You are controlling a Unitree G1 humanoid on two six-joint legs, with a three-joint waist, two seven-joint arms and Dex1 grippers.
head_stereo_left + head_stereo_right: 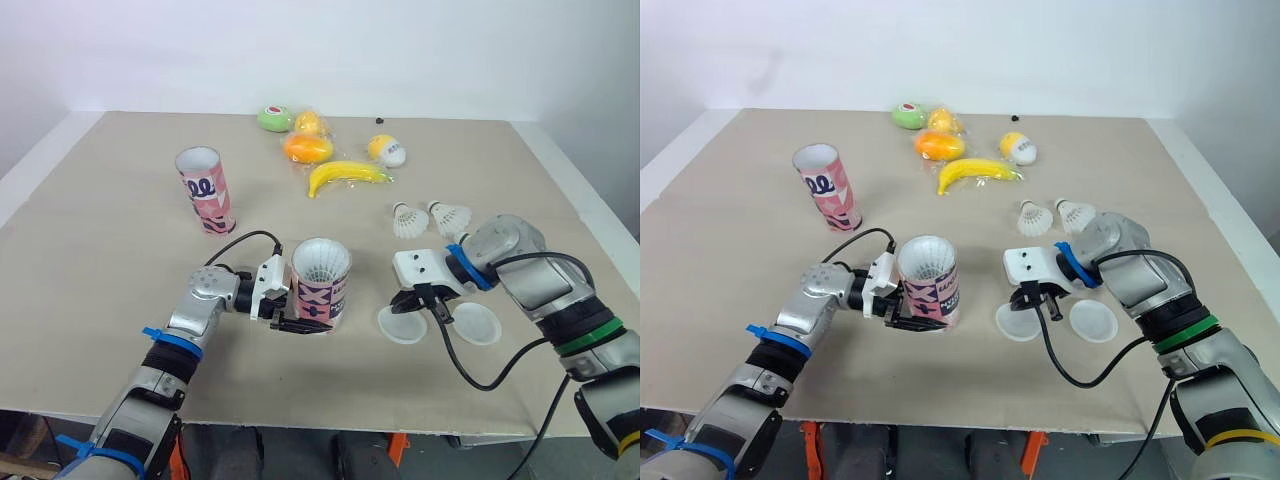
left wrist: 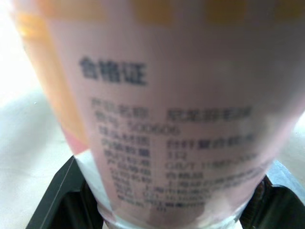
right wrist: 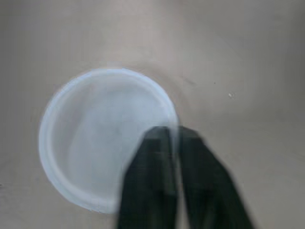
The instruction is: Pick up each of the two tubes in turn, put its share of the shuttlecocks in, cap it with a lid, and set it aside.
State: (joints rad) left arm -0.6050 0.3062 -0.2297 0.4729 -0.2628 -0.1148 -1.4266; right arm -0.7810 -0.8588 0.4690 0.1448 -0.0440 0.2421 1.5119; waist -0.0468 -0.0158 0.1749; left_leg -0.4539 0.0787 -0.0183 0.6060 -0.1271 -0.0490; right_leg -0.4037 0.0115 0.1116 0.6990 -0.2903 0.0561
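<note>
While the left gripper (image 1: 310,318) has its jaws spread just wide enough to clamp the foot of the near tube (image 1: 322,285), which stands upright on the table (image 1: 110,240) with white feathers (image 1: 320,262) in its mouth, the right gripper (image 1: 418,306) has its jaws pinched almost together on the rim of 1 lid (image 1: 400,328) lying flat. A 2nd lid (image 1: 479,323) lies just beside it, and 2 shuttlecocks (image 1: 409,220) rest beyond.

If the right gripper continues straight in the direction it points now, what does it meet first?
The left lid: the right gripper points down at its rim and seems already closed on it. Directly beneath lies the table, though the exact depth is hard to judge.
</note>
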